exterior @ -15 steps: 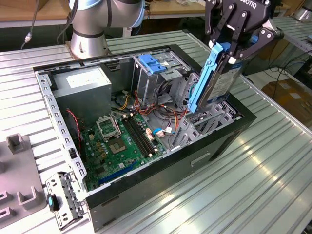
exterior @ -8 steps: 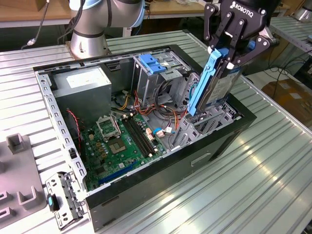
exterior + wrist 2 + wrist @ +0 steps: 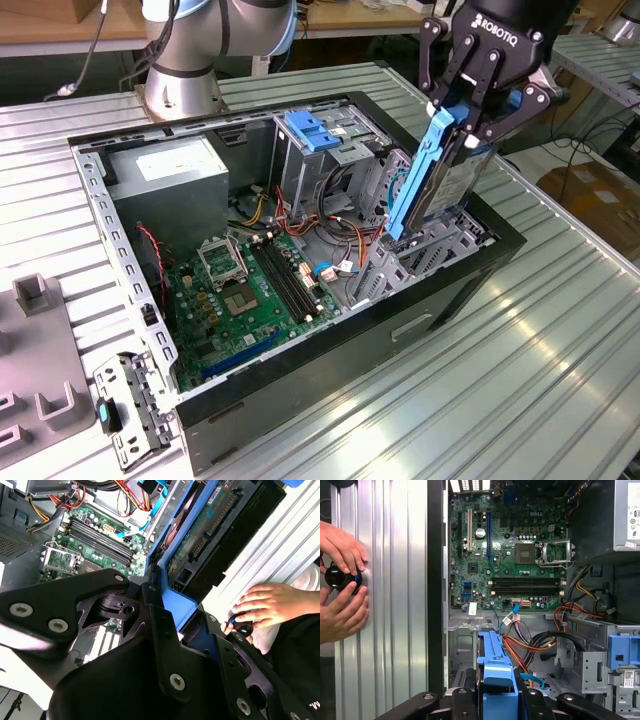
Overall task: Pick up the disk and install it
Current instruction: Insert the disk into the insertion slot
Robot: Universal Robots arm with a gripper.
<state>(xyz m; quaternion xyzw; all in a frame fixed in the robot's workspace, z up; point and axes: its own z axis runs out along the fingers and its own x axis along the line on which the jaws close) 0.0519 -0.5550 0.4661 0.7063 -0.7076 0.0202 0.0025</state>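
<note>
Ribbed aluminium table (image 3: 560, 330) carries an open black desktop computer case (image 3: 300, 410), lying on its side with the panel off. Toward two o'clock in the exterior view, we see the black two-fingered gripper (image 3: 463, 130) clenched on the rectangular hard disk (image 3: 450, 190), one finger against each broad face near its upper end. The disk stands steeply tilted at the case's three o'clock corner. Its lower end reaches the grey metal drive bay (image 3: 440, 250) and its upper end rises above the case rim. It shows a grey metal flank and a long blue plastic side rail (image 3: 415, 185). In the second wrist view the disk (image 3: 210, 525) turns a green circuit board and black connectors toward us. White lettering marks the gripper's body. A white sticker sits on the grey power-supply box (image 3: 165, 175) at the case's ten o'clock. A blue plastic latch (image 3: 312, 130) tops the metal cage at twelve o'clock, and the green motherboard (image 3: 250, 290) lies toward seven. In the first wrist view, a person's hands (image 3: 342, 547) cup a round black knob (image 3: 340, 577) on the table.
</note>
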